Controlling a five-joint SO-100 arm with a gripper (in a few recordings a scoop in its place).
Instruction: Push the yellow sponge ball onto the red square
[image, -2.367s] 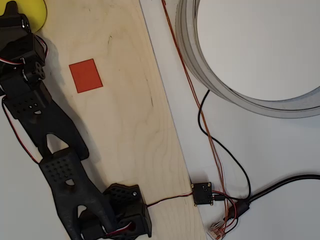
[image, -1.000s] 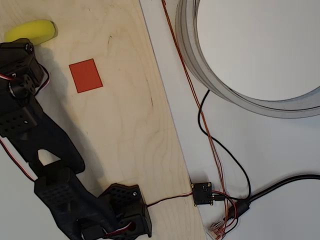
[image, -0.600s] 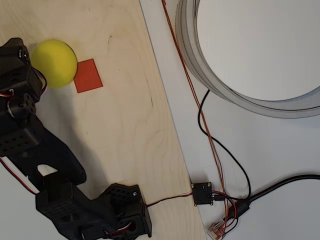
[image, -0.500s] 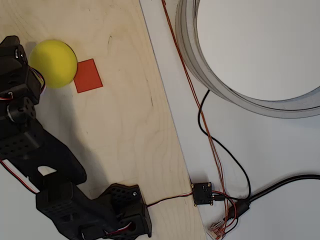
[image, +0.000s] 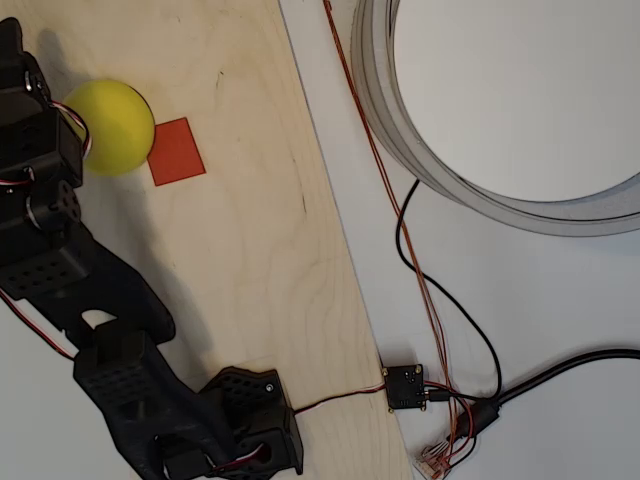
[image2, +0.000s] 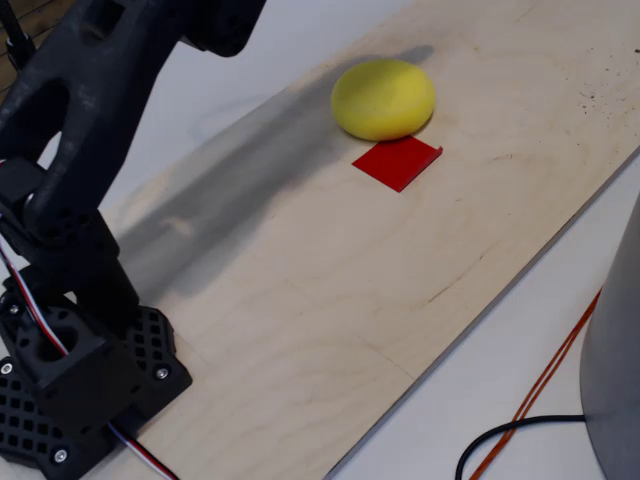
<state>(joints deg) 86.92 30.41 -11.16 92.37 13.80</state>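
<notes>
Resting on the plywood board (image: 250, 250), the yellow sponge ball (image: 108, 126) overlaps the red square's (image: 176, 152) left edge overhead | fixed view: ball (image2: 384, 98) just behind the square (image2: 398, 161), touching | black arm (image: 60, 260) left of the square; end effector state cannot be told | orange wire (image: 385, 180) and grey ring (image: 400, 130) right of the square.

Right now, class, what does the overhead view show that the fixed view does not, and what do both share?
Overhead view alone: a small black circuit board with its wires, and a big grey ring seen from above. Fixed view alone: one corner of the red square lifting slightly off the wood. Both share the yellow sponge ball at the square's edge, the wooden board, the black arm and its base.
</notes>
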